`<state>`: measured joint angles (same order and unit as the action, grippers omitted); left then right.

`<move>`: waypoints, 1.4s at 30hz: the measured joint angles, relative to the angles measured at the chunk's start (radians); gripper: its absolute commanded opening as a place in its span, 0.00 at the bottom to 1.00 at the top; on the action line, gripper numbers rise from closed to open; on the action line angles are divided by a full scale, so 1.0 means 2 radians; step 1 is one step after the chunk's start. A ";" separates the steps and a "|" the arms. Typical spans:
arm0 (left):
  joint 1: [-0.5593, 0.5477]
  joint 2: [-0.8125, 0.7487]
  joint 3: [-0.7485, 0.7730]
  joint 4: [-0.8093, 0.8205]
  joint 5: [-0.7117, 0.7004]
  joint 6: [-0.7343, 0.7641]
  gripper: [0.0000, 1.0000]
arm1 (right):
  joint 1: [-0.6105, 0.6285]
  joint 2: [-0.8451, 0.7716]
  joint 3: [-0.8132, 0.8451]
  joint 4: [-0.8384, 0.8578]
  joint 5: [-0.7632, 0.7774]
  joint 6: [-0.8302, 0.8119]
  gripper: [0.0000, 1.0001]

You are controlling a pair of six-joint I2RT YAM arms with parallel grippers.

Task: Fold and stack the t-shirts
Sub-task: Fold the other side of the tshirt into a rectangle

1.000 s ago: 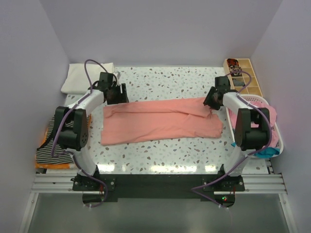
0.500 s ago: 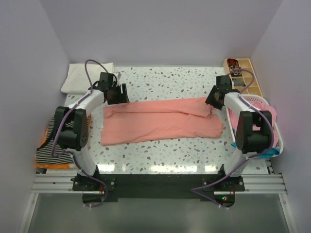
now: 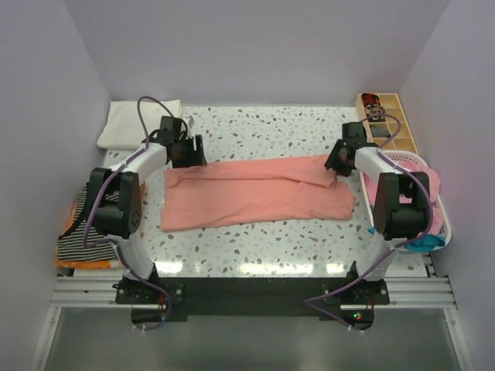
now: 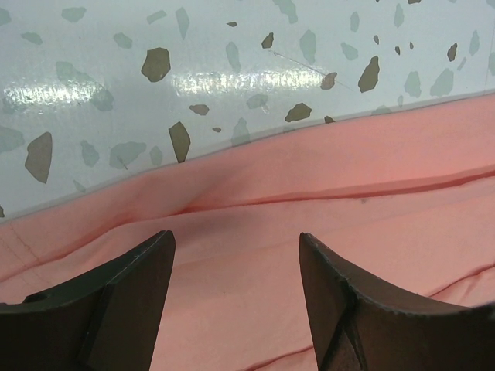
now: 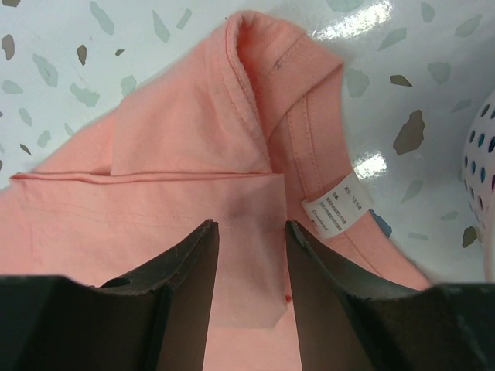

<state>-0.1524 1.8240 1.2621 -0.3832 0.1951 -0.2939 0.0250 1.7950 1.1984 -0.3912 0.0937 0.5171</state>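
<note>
A salmon-pink t-shirt (image 3: 255,193) lies folded lengthwise across the middle of the table. My left gripper (image 3: 188,152) is open over the shirt's far left edge; in the left wrist view (image 4: 234,239) pink cloth (image 4: 325,185) lies under and between the spread fingers. My right gripper (image 3: 338,158) is open at the shirt's far right end. In the right wrist view (image 5: 250,226) its fingers straddle a flap of the shirt (image 5: 178,154) beside the collar and the white neck label (image 5: 336,205). Neither gripper holds anything.
A white folded cloth (image 3: 139,120) lies at the back left. A striped tee on a stack (image 3: 85,232) sits at the left edge. A white basket (image 3: 439,232) with pink and teal clothes stands at the right, a wooden compartment box (image 3: 387,124) behind it.
The right gripper shifted slightly away from the shirt's end and came back. The left gripper edged slightly to the right. The shirt has not moved.
</note>
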 measured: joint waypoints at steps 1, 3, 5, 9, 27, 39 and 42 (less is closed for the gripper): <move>0.000 0.000 0.000 0.000 0.000 0.000 0.70 | 0.000 0.000 0.000 0.000 0.000 0.000 0.39; 0.000 0.001 0.000 0.000 0.001 0.000 0.70 | -0.001 0.000 0.000 0.002 -0.004 0.002 0.32; 0.000 0.002 0.000 0.000 0.001 0.001 0.70 | -0.002 0.000 0.000 0.001 -0.006 0.002 0.14; -0.001 0.005 0.000 0.000 0.001 0.001 0.70 | -0.003 0.000 -0.001 0.008 -0.014 0.004 0.00; -0.004 0.006 0.000 0.000 0.002 0.001 0.69 | 0.000 -0.139 -0.081 0.000 -0.123 -0.024 0.00; -0.023 0.006 0.000 0.001 0.007 0.001 0.69 | 0.023 -0.238 -0.197 -0.125 -0.203 -0.074 0.43; -0.026 0.006 0.000 0.001 0.008 0.001 0.69 | 0.024 -0.259 -0.207 -0.153 -0.196 -0.067 0.57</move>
<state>-0.2047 1.8370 1.2613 -0.3817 0.2104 -0.2924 0.0734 1.2766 0.7853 -0.6979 -0.2981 0.3824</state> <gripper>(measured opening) 0.694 0.471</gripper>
